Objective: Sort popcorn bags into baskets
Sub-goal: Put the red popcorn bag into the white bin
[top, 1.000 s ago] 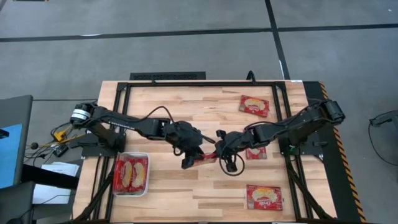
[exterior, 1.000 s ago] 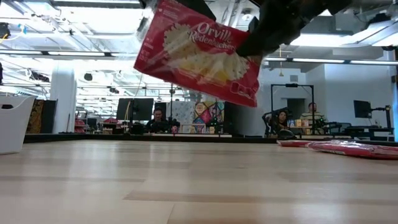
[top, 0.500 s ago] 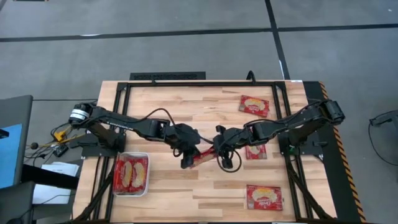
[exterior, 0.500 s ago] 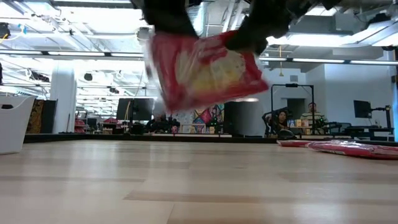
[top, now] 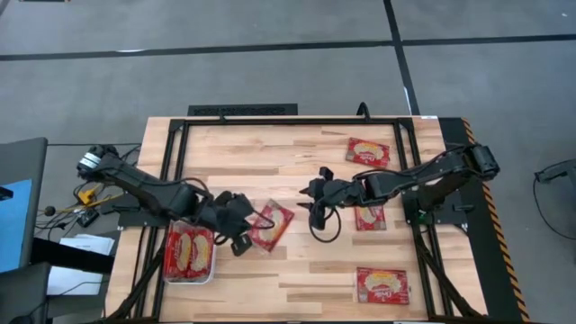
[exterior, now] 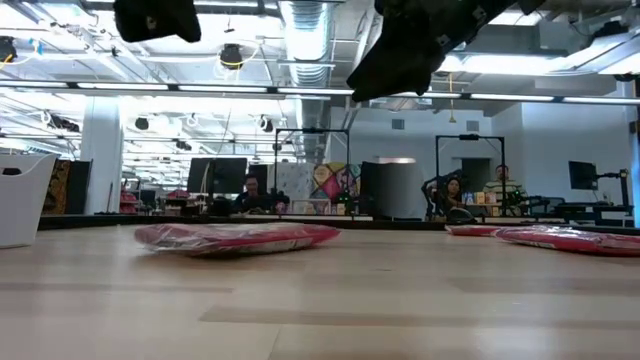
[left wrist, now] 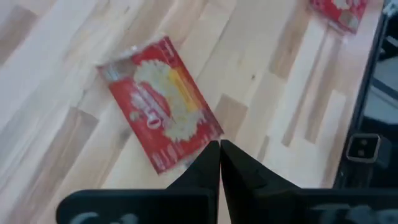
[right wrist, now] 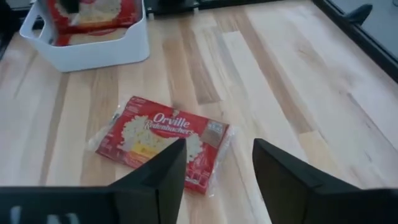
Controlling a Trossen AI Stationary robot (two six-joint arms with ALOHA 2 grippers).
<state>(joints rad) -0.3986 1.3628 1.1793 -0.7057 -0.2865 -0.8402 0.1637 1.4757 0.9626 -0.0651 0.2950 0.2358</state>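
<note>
Hovering with its fingers pressed together and holding nothing, the left gripper hangs just beside the flat red popcorn packet with a pale yellow picture, which lies on the wooden table at about six o'clock from centre in the high view. The right gripper, fingers spread, sits at the packet's two o'clock. That packet looks light, limp and slick (film wrap, likely to slide), so a pinch on a crimped end seam seems best. The white shallow plastic tray, with packets inside, waits at its eight o'clock. A second ago both grippers held the packet aloft between them; it has since dropped flat and the left arm has pulled back.
</note>
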